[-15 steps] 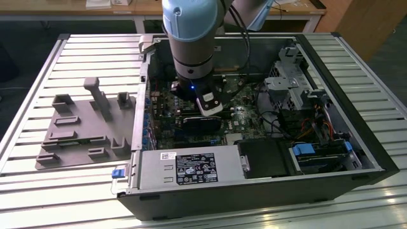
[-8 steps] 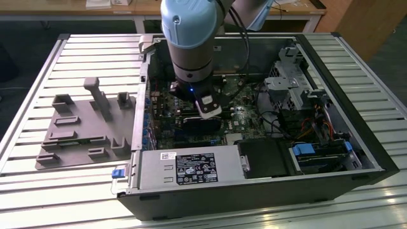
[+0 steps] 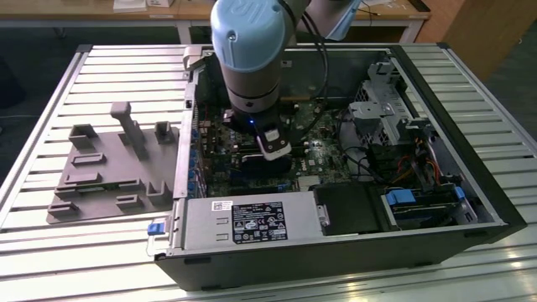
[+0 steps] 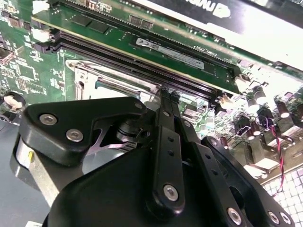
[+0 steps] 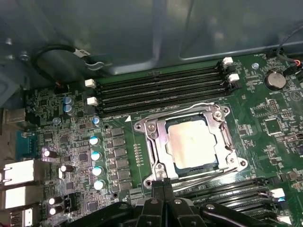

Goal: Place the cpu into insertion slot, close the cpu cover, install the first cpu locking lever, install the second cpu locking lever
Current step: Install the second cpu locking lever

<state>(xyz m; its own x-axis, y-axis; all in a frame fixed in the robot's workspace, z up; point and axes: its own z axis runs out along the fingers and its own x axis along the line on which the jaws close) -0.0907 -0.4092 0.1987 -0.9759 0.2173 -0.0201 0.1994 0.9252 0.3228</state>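
In the first wrist view the gripper (image 5: 163, 183) had its fingertips pressed together, holding nothing, right at the near edge of the socket. Just beyond, the cpu (image 5: 193, 143) lay flat in the socket, metal top up, its edges square with the frame. The cpu cover (image 5: 154, 144) sat down around it; the levers seemed latched, though I could not be sure. Memory slots (image 5: 161, 90) flanked the socket closely. In the exterior view the arm (image 3: 251, 63) stood nearly vertical inside the open case (image 3: 470, 157).
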